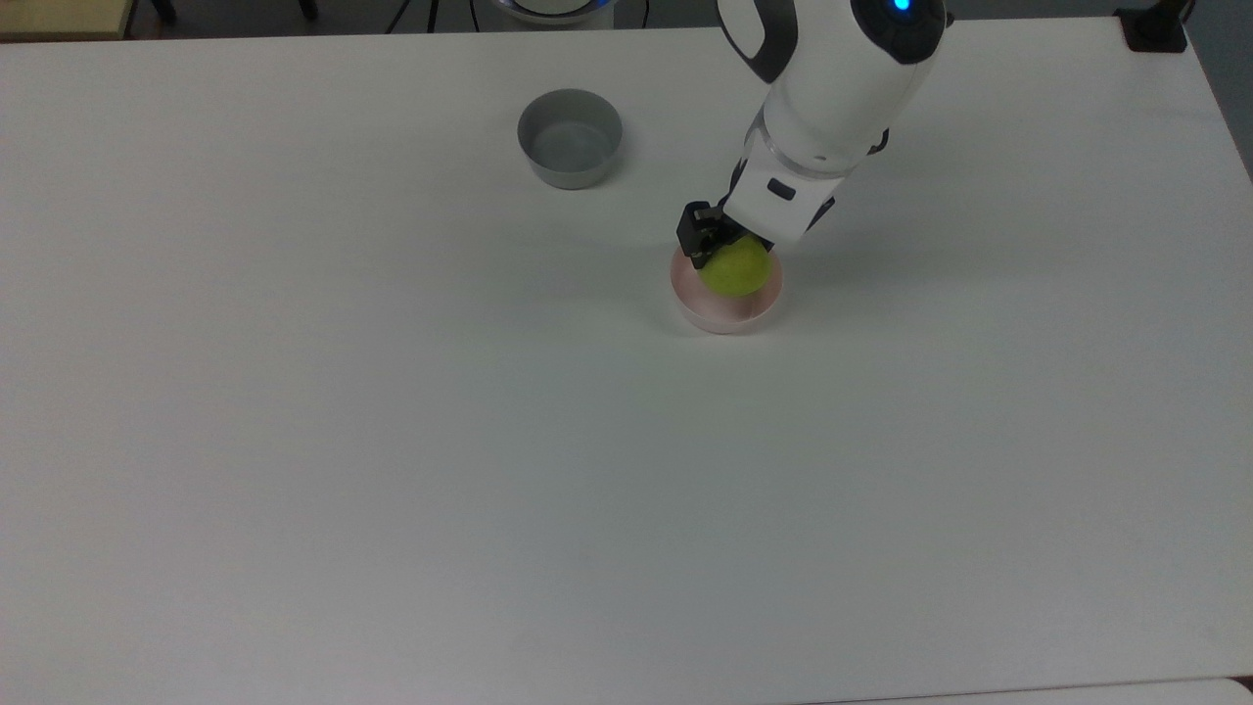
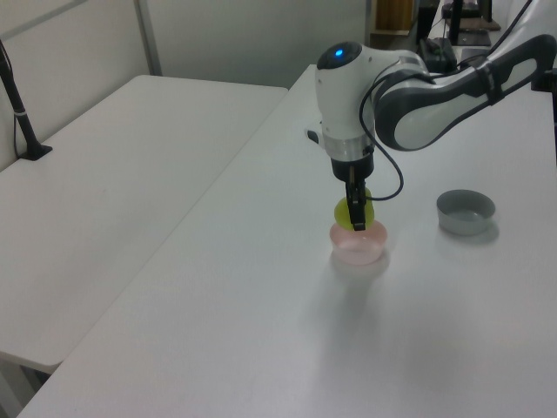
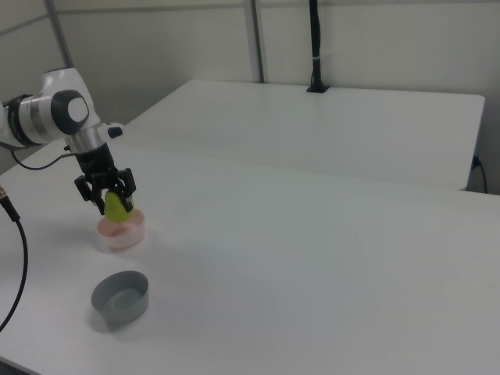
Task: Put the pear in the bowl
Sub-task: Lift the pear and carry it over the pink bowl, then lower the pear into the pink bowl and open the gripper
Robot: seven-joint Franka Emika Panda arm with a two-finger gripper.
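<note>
On the white table (image 1: 392,441) we list the arm (image 1: 832,88), a grey bowl (image 1: 569,150) at ten o'clock of the pink bowl (image 1: 726,311), and, directly over the pink bowl's opening, the gripper (image 1: 729,257) clamped around the pear (image 1: 734,270).

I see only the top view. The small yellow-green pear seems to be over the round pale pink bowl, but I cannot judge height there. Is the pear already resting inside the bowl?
Observer: It does not look settled. In the left view most of the pear stands above the rim of the pink bowl, and only its underside reaches rim level.
Operator: Does the gripper hold it on both sides?
Observer: Yes. In the right view the black two-finger gripper has one finger on each side of the pear, closed against it.
</note>
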